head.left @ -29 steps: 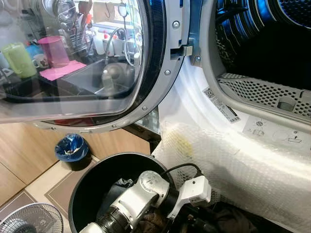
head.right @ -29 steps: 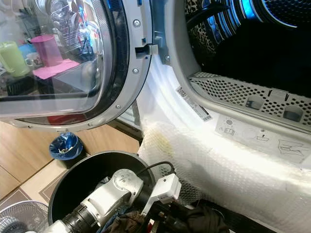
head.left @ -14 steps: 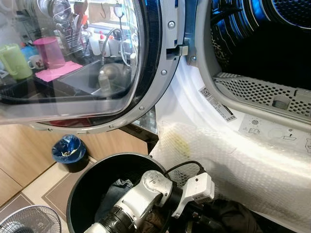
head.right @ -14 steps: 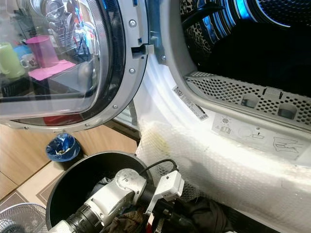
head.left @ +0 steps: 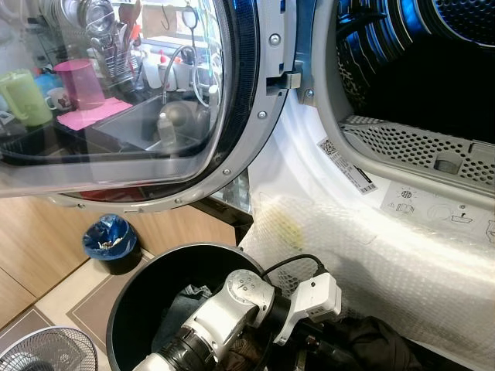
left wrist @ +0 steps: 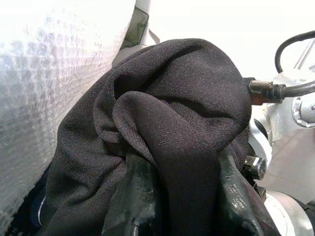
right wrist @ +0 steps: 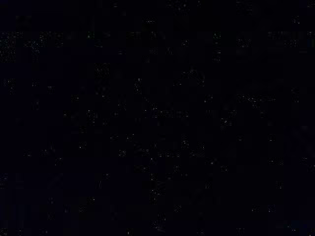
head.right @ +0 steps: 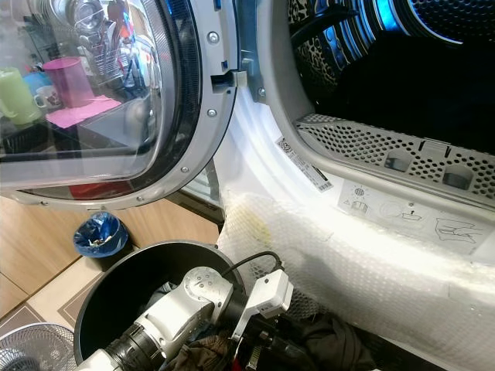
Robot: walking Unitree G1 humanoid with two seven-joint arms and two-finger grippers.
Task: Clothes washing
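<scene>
A: Left wrist view, item one: black knitted cloth garment point(left wrist: 182, 123), bunched in thick folds. The left gripper point(left wrist: 182, 196) has its two black fingers point(left wrist: 135, 196) closed on it, one on each side of a fold, cloth pinched between them. A sheet of clear bubble wrap point(left wrist: 54, 73) lies just beside the cloth.

B: And from the head views?

A: Left silver arm point(head.left: 224, 313) reaches over the rim of a round black plastic laundry bin point(head.left: 135, 297) on the floor. The dark garment point(head.left: 371, 344) sits at the bin's edge nearest the machine, just under the bubble wrap point(head.left: 371, 255) that covers the white front-loading machine point(head.left: 309, 154) below its opening. More dark and blue clothes point(head.left: 182, 305) lie inside the bin, against its far wall.

B: The machine itself?

A: Round glass door with grey rim point(head.left: 116, 100) swung wide open to the robot's left; drum opening point(head.left: 433, 62) dark with blue-lit ribs; perforated grey panel point(head.left: 418, 147) along its lower lip.

B: Other entries?

A: Small bin with a blue liner point(head.left: 110, 239) on the floor by the wooden cabinets; white fan grille point(head.left: 46, 352) at the floor's near left corner.

B: Right gripper?

A: Right wrist view is black; I cannot tell its state.
</scene>
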